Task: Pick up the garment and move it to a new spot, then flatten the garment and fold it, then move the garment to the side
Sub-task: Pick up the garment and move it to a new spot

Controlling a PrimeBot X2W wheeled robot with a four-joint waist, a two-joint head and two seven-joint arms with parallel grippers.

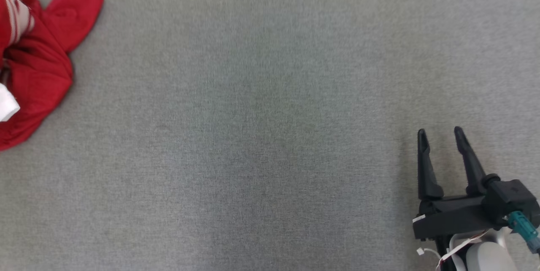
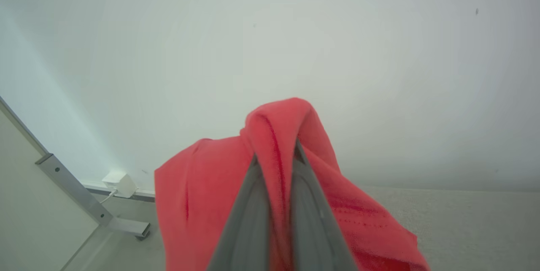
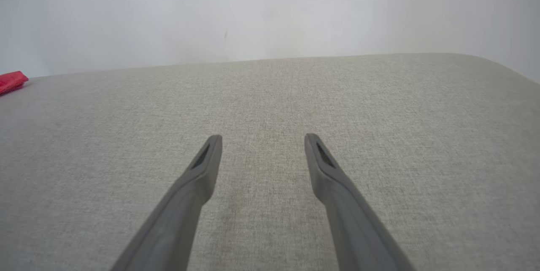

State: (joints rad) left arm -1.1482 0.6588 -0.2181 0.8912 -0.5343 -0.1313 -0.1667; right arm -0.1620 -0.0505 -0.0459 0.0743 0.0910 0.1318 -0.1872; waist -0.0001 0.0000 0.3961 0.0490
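The red garment (image 1: 40, 64) lies bunched at the far left edge of the grey surface in the head view, with a pale striped part near its top. In the left wrist view my left gripper (image 2: 276, 153) is shut on a fold of the garment (image 2: 198, 203), which drapes over both fingers and rises above the tips. My right gripper (image 1: 440, 134) stands open at the lower right over bare fabric, far from the garment. In the right wrist view its fingers (image 3: 206, 165) are spread wide, and a red corner of the garment (image 3: 12, 81) shows at the far left.
A grey fabric-covered surface (image 1: 270, 136) spreads across the head view. The left wrist view shows a pale wall, a metal frame leg (image 2: 80, 195) and a white plug box (image 2: 120, 183) at the lower left. The surface's far edge (image 3: 295, 58) meets a pale wall.
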